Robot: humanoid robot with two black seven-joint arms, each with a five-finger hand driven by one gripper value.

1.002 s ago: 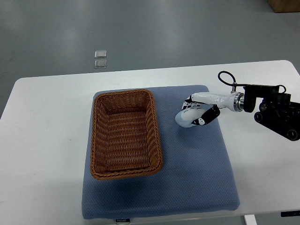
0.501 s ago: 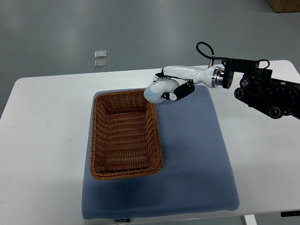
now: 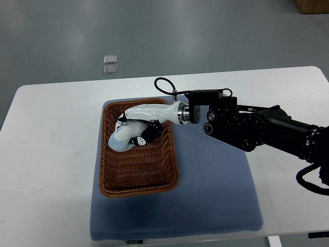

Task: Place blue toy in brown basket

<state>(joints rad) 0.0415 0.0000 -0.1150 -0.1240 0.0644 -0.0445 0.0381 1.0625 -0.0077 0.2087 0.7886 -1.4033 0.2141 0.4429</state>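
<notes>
My right hand (image 3: 134, 131) reaches in from the right edge and hovers over the far half of the brown wicker basket (image 3: 138, 180). Its white and black fingers are curled around a pale blue toy (image 3: 123, 138), which hangs just above the basket's floor. The black forearm (image 3: 247, 125) stretches across the blue mat behind it. Most of the toy's far side is hidden by the fingers. The left arm does not show.
The basket lies on a blue padded mat (image 3: 216, 190) on a white table (image 3: 51, 154). Two small clear squares (image 3: 110, 64) lie on the grey floor beyond the table. A cardboard box corner (image 3: 311, 5) shows at the top right.
The right hand carried the blue toy leftward from the mat, past the basket's far right corner, to a spot over the basket's inside. The arm now extends farther across the mat.
</notes>
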